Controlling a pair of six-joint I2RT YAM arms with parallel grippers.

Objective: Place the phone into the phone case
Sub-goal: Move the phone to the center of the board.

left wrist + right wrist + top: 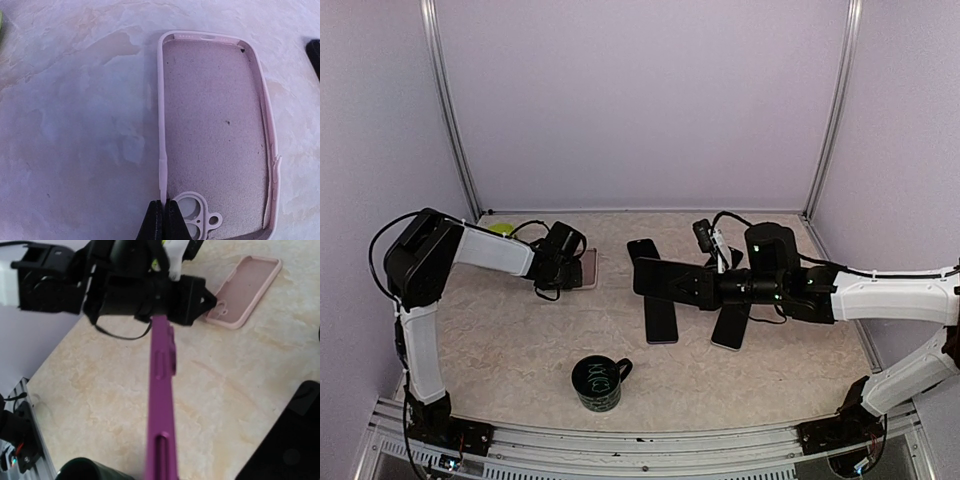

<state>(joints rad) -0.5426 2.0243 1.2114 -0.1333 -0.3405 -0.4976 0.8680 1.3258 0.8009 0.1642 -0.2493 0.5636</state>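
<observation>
Alignment looks to be the step in hand; the phone is lifted but not yet over the case. The left gripper (163, 218) is clenched on one long side wall of the pink phone case (215, 125), just beside the camera cut-out; the case lies open side up on the table (75, 125), so this grip probably serves to drag it across the table. The right gripper (715, 287) is clamped on one end of the purple phone (161, 405); the phone hangs level above the table, its free end pointing at the case, near it but not touching; from above it shows a dark face.

Next, I judge, the right arm has to carry the phone on over the case, square its long edges with the case walls, and lower it flat; which end of the phone bears the lenses I cannot tell, and that end must meet the cut-out. The pinched wall may need freeing before the phone can seat there.
</observation>
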